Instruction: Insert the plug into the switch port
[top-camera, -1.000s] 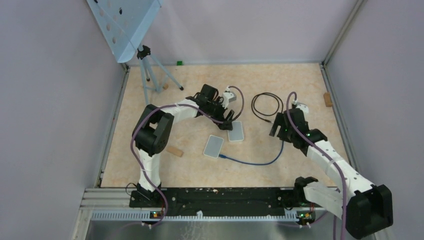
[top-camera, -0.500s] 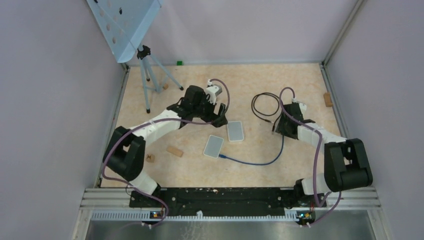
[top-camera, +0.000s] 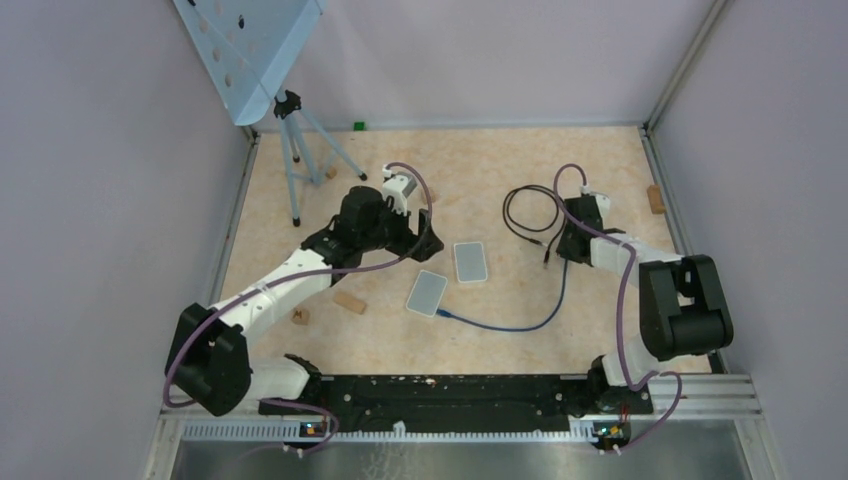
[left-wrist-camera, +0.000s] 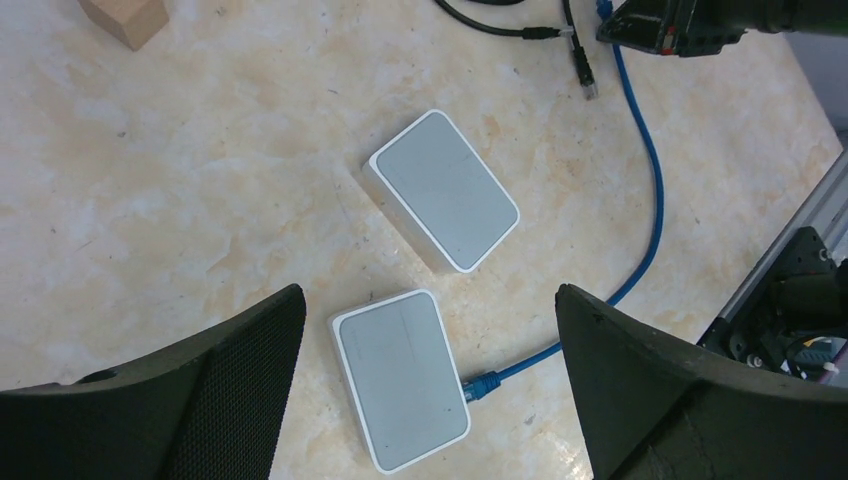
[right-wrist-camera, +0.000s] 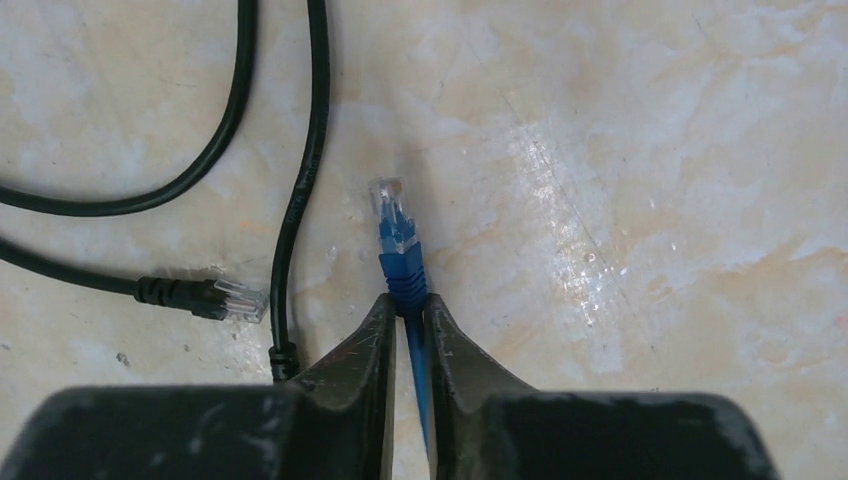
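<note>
From above, the right gripper (top-camera: 562, 243) is seen at three o'clock of the two switches (top-camera: 471, 262); by the left wrist, the left gripper (left-wrist-camera: 428, 300) is seen spread wide, empty, above them; by the right wrist, the blue cable (right-wrist-camera: 415, 350) is seen pinched just behind its plug (right-wrist-camera: 392, 225), which could be twisted askew.

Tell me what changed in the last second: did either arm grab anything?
The right gripper came down onto the blue cable and closed on it just behind its plug. The left gripper drew back leftward off the far switch, open and empty. The far switch, the near switch and the black cable lie where they were.
</note>
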